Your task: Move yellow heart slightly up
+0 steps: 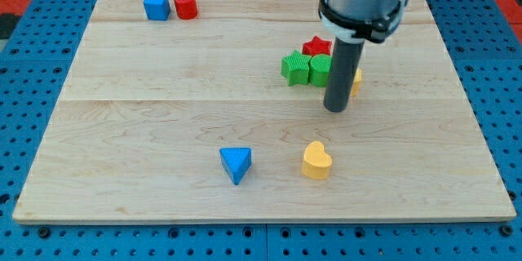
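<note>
- Eight small blocks on the pale wooden board (163,90).
- yellow heart block (316,161) sits near the view's bottom, right of the blue triangle block (236,164).
- my tip (336,109) is bare, touching nothing, above the heart and well apart.
- green star (296,68), green cylinder (320,69), red star (316,46) and a yellow block (356,80) huddle by the rod.
- blue cube (157,6) and red cylinder (186,5) sit top left.
</note>
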Motion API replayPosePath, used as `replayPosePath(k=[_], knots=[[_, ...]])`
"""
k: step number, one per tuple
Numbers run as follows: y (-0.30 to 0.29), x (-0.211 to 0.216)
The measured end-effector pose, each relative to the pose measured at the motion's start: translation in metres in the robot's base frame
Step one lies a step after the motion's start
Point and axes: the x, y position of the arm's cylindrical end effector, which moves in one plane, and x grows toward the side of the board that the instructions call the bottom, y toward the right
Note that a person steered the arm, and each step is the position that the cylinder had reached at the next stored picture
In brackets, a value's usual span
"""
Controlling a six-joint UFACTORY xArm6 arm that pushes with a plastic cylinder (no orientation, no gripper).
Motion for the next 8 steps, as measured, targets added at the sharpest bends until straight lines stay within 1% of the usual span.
replayPosePath(k=[1,2,3,4,5,6,7,8], knots=[[0.012,-0.012],[0.012,-0.049],[0.012,-0.044],[0.026,0.003],[0.048,0.067],[0.020,0.125],[-0.042,0.134],[-0.077,0.124]])
